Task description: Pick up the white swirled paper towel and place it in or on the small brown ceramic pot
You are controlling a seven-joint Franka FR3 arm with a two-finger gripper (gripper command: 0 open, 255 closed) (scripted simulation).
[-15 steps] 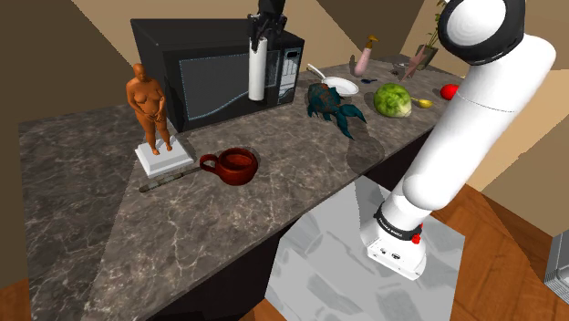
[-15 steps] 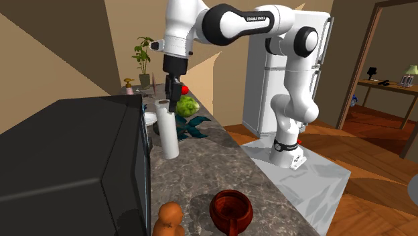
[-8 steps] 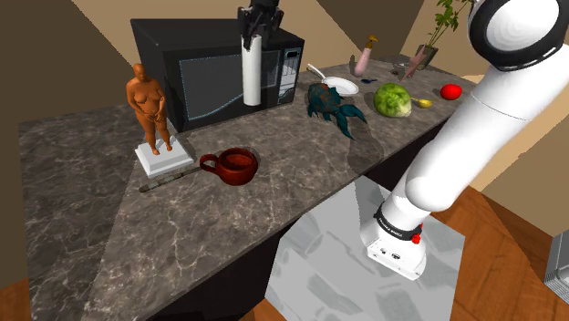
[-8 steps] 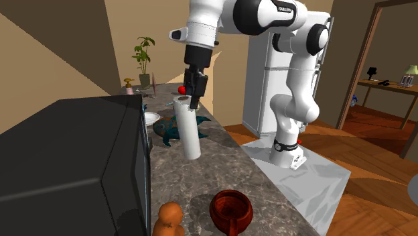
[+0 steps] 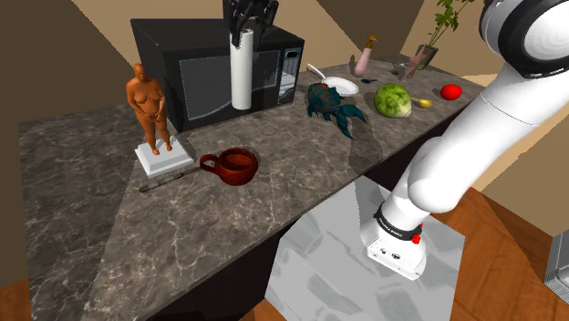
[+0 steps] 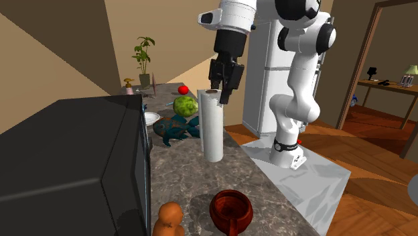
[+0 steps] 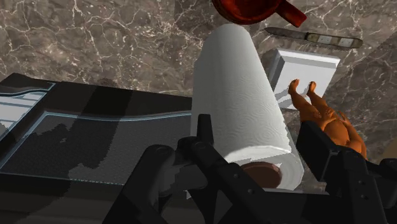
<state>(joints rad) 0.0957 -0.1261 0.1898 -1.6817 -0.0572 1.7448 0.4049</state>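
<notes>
One white paper towel roll point(image 5: 241, 71) clasped at top end by claw point(image 5: 248, 23), hung upright directly beneath it. Small brown pot point(image 5: 239, 165) seen on dark stone counter point(image 5: 91, 182), below claw, apart from roll, orange figurine point(image 5: 149, 105) nearby.

The gripper point(image 6: 221, 87) clasps the top of the roll point(image 6: 214, 131), which hangs upright over the counter point(image 6: 258, 175), beside the microwave point(image 6: 67, 167). The pot point(image 6: 231, 209) sits towards the counter's near end, apart from the roll. Behind the roll lie a teal figure point(image 6: 175, 131) and a green ball point(image 6: 185, 105).
</notes>
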